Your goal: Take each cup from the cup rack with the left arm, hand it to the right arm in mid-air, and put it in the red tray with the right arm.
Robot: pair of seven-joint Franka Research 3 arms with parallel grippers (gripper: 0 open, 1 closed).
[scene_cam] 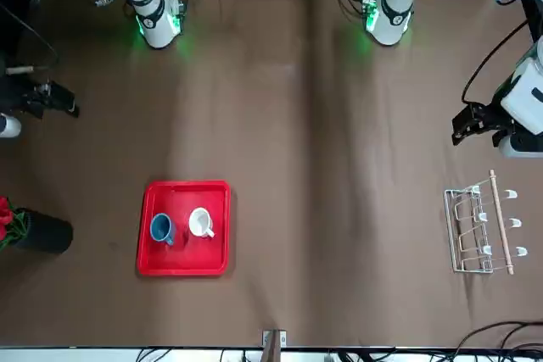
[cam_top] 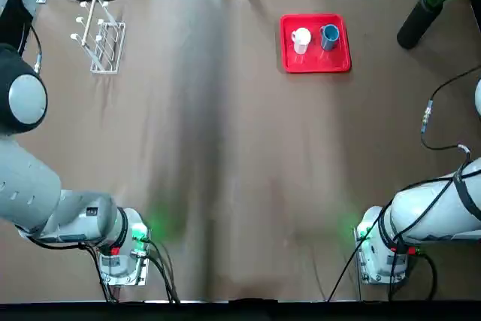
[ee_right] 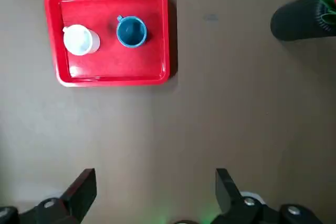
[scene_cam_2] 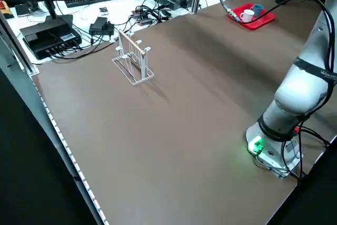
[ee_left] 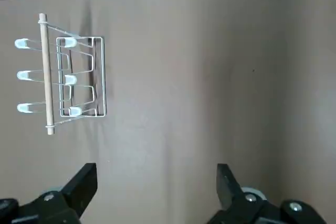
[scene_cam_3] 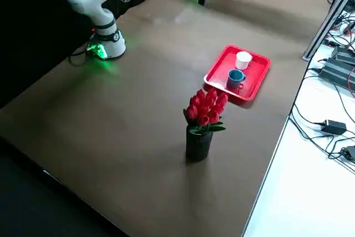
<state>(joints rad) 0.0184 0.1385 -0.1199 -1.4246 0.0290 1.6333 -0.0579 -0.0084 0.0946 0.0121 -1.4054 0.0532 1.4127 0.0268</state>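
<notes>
R grip (ee_right: 156,182): wide open, holding nil, robot's side of red tray (cam_top: 316,71) | L grip (ee_left: 157,182): same, nearer rack (cam_top: 105,72) | both cups (cam_top: 301,40) (cam_top: 329,37) in tray; likely done, I'd hold

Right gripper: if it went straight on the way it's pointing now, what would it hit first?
Most likely the bare tabletop: the right gripper, open above the table, seems to point down at it. The tray looks off that line, though depth is hard to judge.
</notes>
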